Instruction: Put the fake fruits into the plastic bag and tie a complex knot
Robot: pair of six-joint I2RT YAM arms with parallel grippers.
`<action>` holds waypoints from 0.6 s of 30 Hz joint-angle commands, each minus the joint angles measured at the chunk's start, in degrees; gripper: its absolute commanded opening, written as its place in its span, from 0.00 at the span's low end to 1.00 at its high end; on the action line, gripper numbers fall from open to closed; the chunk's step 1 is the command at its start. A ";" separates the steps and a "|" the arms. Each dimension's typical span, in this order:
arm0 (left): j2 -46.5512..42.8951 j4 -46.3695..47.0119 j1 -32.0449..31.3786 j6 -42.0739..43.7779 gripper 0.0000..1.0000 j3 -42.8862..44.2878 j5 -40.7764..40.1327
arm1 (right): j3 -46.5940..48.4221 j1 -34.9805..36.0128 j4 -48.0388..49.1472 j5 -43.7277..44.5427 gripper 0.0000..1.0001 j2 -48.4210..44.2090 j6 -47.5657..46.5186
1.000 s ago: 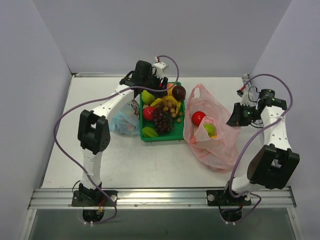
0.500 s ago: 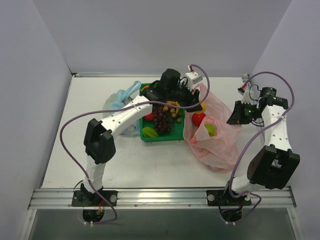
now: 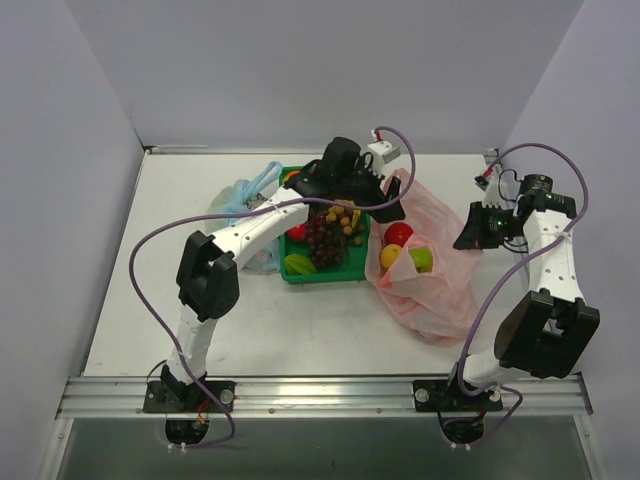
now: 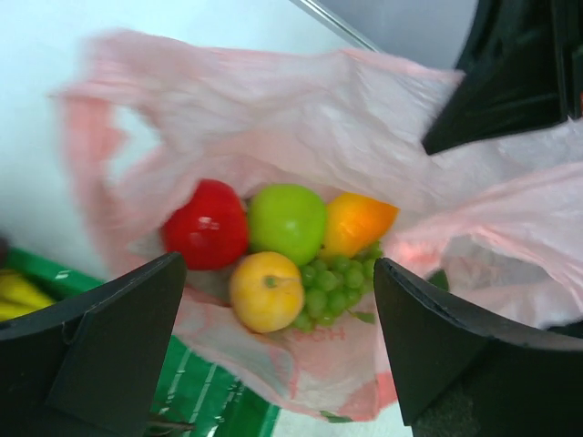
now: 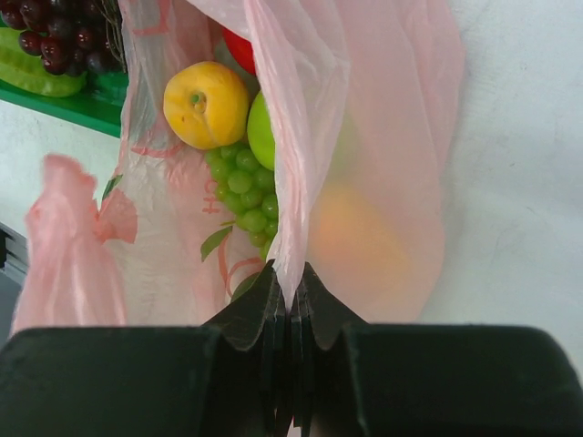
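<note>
- Hovering over the open mouth of the plastic bag [image 4: 301,118], the left gripper [image 4: 278,273] has its fingers spread wide with nothing between them.
- The right gripper [image 5: 290,273] is pressed together on a fold of the bag's thin pink rim, pinching it on the bag's right side.
- The bag lies crumpled on the worktop [image 3: 300,320], just beside the right edge of the green tray [image 3: 320,275], with its mouth facing up.
- Inside the bag, packed close together, sit a red apple [image 4: 208,225], a round green fruit [image 4: 287,221], an orange [image 4: 358,223] and a yellow fruit [image 4: 265,291].
- A bunch of green grapes [image 4: 332,282] lies among them, touching the yellow fruit and the green one.
- Through the pink film in the right wrist view there is a pale orange blur, possibly the orange, though the plastic makes it hard to tell.
- The tray holds purple grapes [image 3: 322,238] and bananas [image 3: 345,215], partly hidden under the left arm.
- A blue bag [image 3: 240,200] lies on the worktop to the left of the tray.
</note>
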 commanded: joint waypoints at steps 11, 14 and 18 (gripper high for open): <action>-2.56 10.78 5.53 7.18 0.90 1.44 -2.71 | 0.16 0.44 -2.31 -0.78 0.00 -0.75 -1.36; -0.28 12.89 5.53 8.23 0.89 2.85 1.34 | 0.34 0.79 -2.57 -0.34 0.00 -1.19 -1.89; 2.97 16.06 5.71 6.92 0.84 4.78 2.93 | 0.60 1.23 -3.36 0.36 0.00 -1.98 -2.59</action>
